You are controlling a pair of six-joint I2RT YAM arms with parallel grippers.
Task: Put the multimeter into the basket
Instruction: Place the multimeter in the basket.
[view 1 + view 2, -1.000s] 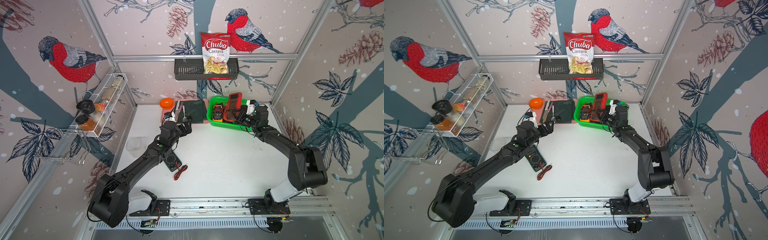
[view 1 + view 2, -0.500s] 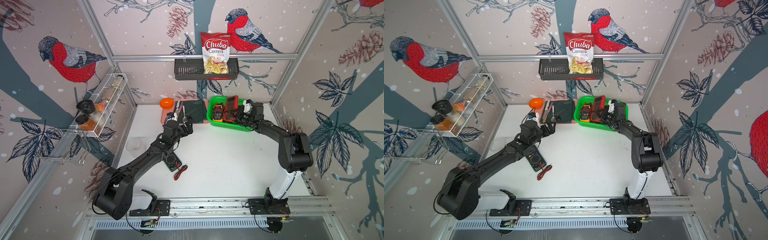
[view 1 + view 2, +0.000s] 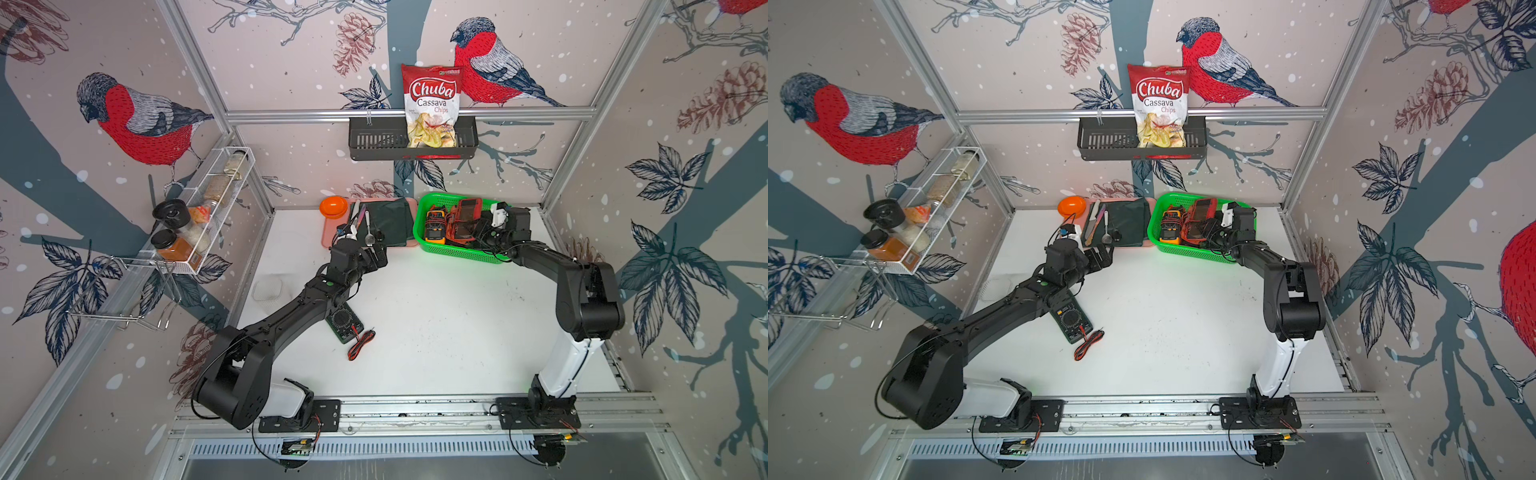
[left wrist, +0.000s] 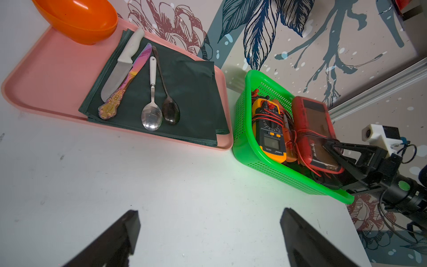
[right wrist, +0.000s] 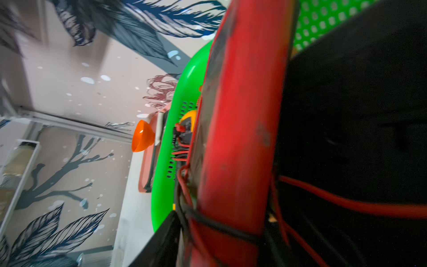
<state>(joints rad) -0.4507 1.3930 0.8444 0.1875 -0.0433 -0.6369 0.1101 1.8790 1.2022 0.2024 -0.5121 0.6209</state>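
A red multimeter [image 3: 469, 216] [image 4: 312, 129] wound with leads lies tilted in the green basket [image 3: 457, 253] [image 4: 242, 148], beside an orange one [image 3: 435, 226]. My right gripper [image 3: 478, 230] [image 4: 327, 161] reaches over the basket's right end, its jaws apart around the red meter's near end. In the right wrist view wires fill a gap between one finger [image 5: 161, 242] and the red case [image 5: 242, 115]. A dark green multimeter [image 3: 345, 324] with red-black leads [image 3: 360, 343] lies on the table under my left arm. My left gripper [image 3: 380, 255] [image 4: 208, 215] hangs open and empty over bare table.
A pink tray [image 3: 328, 239] with a dark cloth, knives and spoons sits left of the basket, an orange bowl [image 3: 333, 206] at its corner. A black wall rack [image 3: 374, 143] holds a chips bag. A white wire rack [image 3: 199, 249] of jars hangs left. A clear tub [image 3: 268, 289] stands nearby.
The red multimeter has gone from nearly upright above the basket to lying down in it. My right gripper has sunk to the rim and its jaws have widened. My left gripper has edged to the right.
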